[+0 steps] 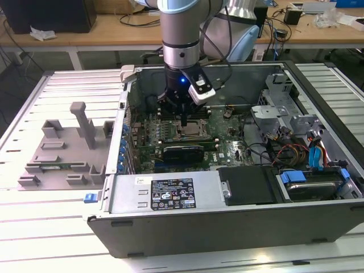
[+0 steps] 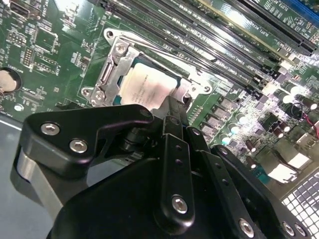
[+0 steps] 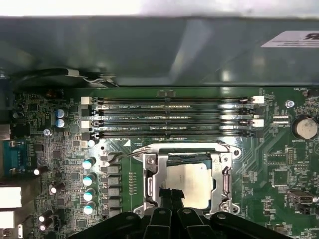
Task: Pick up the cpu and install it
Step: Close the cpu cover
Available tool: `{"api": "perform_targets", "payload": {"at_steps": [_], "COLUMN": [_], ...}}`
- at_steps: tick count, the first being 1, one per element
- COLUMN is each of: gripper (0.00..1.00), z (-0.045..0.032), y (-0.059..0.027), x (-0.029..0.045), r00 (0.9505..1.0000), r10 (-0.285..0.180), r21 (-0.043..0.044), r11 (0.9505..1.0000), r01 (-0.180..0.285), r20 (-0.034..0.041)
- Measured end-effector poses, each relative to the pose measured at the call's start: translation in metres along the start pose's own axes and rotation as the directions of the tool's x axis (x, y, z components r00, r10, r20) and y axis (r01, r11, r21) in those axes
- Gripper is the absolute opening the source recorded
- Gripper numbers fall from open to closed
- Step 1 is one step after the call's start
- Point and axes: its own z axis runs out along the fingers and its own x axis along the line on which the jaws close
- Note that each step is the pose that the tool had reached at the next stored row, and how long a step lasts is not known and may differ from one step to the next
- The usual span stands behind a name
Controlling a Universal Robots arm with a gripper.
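Note:
The cpu point(image 1: 192, 129) is a small silver-topped square lying flat inside the metal socket frame point(image 3: 149, 181) on the green motherboard, within the open computer case. Both wrist views show it as the cpu point(image 3: 194, 181) and cpu point(image 2: 144, 87). My gripper point(image 1: 185, 122) reaches straight down into the case over the socket. Its two black fingers stand together, shut, with their tips at one edge of the chip, seen as the gripper point(image 3: 170, 195) and gripper point(image 2: 173, 110). Whether the tips touch the chip cannot be told. The fingers hide part of that edge.
Memory slots point(image 3: 174, 117) run beside the socket, and small upright capacitors point(image 3: 88, 179) stand near it. The case walls point(image 1: 122, 119) enclose the board. Drive bays and coloured cables point(image 1: 307, 153) fill the exterior view's right. A grey moulded tray point(image 1: 62, 153) lies outside on the slatted table, at the exterior view's left.

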Motion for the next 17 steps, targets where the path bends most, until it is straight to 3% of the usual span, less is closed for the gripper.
{"api": "perform_targets", "payload": {"at_steps": [9,13,17], "gripper": [0.11,0.11,0.11], "z": [0.0163,0.0165,0.0169], "y": [0.0004,0.0004,0.0025], "x": [0.0105,0.0106,0.0049], "r00": [0.9999,0.9998,0.9996], "r10": [-0.014,-0.018,-0.027], "r21": [-0.0007,-0.0008,0.0005], "r11": [0.9999,0.9998,0.9996], "r01": [0.014,0.018,0.027], "r20": [0.0004,0.0006,0.0004]}}
